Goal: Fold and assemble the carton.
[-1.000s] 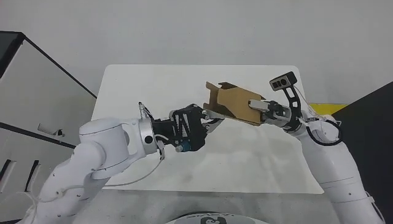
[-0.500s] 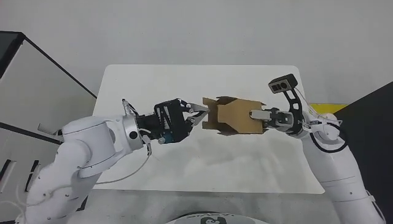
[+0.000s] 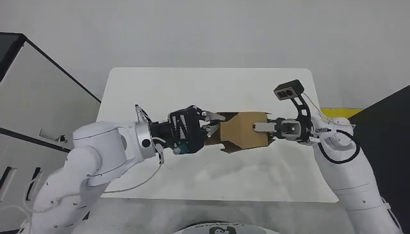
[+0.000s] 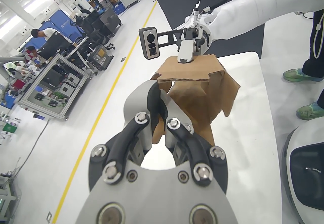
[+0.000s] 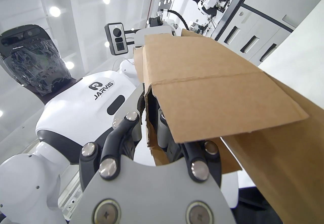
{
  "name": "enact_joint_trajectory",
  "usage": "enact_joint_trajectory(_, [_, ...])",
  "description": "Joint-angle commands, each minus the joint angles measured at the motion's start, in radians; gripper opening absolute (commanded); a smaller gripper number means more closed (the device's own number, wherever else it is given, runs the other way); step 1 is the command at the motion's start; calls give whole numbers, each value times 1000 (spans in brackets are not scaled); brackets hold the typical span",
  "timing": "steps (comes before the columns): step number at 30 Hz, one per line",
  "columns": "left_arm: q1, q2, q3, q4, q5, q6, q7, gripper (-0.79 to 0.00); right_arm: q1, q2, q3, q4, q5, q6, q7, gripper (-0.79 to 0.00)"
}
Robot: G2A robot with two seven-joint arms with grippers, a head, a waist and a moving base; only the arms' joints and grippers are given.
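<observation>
Levelled out since a second ago, the carton (image 3: 245, 131) hangs over the desk (image 3: 166, 86). Right hand pinches one end, left hand's shut fingers press at the flaps of the other; pushing inward evenly should square it

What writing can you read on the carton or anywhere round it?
Carton: none on the faces that show.
Table: none.
Blue wall panel in the room behind: white lettering, too small to read.

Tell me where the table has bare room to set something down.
Bare: the table along its far edge, beyond the carton, and its near strip between the arms. Crowded: the middle, where the right gripper clamps the carton and the shut left gripper works at its flaps.
</observation>
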Motion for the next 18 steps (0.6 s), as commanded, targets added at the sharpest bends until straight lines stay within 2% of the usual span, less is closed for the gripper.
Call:
enact_joint_trajectory(1, [-2, 0, -2, 0, 4, 1, -7, -785, 0, 0, -1, -3, 3, -3, 9, -785])
enact_joint_trajectory(18, [-36, -1, 13, 0, 21, -11, -17, -785, 12, 7, -2, -14, -14, 15, 77, -785])
